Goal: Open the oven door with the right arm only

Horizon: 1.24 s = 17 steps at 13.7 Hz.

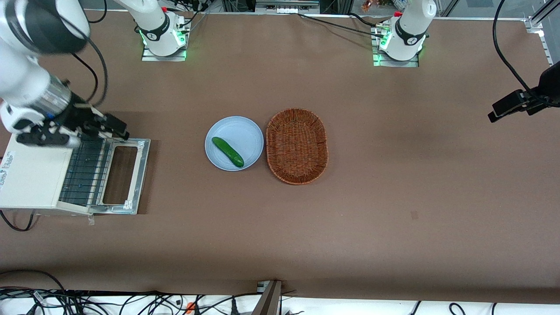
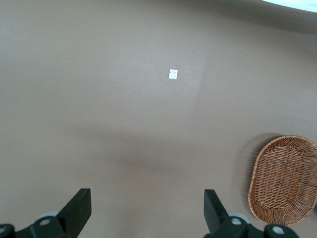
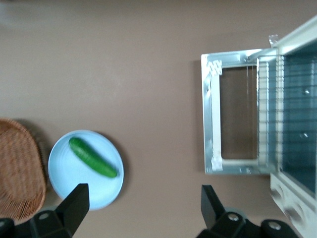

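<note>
Oven door: the flat grey-metal oven door with its glass window and shiny inner frame (image 1: pixel 124 175) lies fully dropped open, level with the brown table (image 1: pixel 393 175), hinged to the front of the cream boxy toaster oven (image 1: pixel 30 179) at my working end of the table; through its window I see the table surface
Oven inside: wire rack bars (image 1: pixel 85 173) show in the open cavity
My arm: my white jointed right arm with black bands (image 1: pixel 26 65) reaches over the oven's edge farther from the front camera
My gripper: my black two-finger gripper (image 1: pixel 114 127) hangs high above the door's corner farther from the front camera, apart from the door; my fingers (image 3: pixel 74 201) stand spread wide with nothing between them
Plate: a round pale-blue plate (image 1: pixel 249 131) sits near the table's middle, well apart from the door
Cucumber: a dark green cucumber (image 1: pixel 227 152) lies slantwise on the plate
Basket: an oval brown woven wicker basket (image 1: pixel 297 145) stands just beside the plate, toward the parked arm's end
Wrist view: the door's shiny frame (image 3: pixel 210 114) and the plate (image 3: pixel 64 173) both lie below my spread fingers
</note>
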Tool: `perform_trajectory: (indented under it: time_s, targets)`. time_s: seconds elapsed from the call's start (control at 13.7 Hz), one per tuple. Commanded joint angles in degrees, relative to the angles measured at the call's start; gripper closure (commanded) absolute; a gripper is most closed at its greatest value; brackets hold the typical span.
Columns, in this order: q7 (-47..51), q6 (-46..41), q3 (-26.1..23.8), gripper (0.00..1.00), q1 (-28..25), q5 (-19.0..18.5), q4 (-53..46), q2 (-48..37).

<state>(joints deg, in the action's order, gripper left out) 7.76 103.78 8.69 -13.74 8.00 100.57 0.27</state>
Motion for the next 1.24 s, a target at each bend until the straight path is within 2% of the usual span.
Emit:
perform_trajectory:
  time_s: [0.0,0.37,1.17]
  targets:
    - [-1.78,-7.08,-1.13,0.0,1.7,-2.71,-5.01,-0.18]
    - [-3.37,-13.78,-5.17,0.0,1.62,-8.0,-9.25,-0.8]
    - [-2.84,-16.5,-4.83,0.0,1.53,-7.3,-10.39,-0.8]
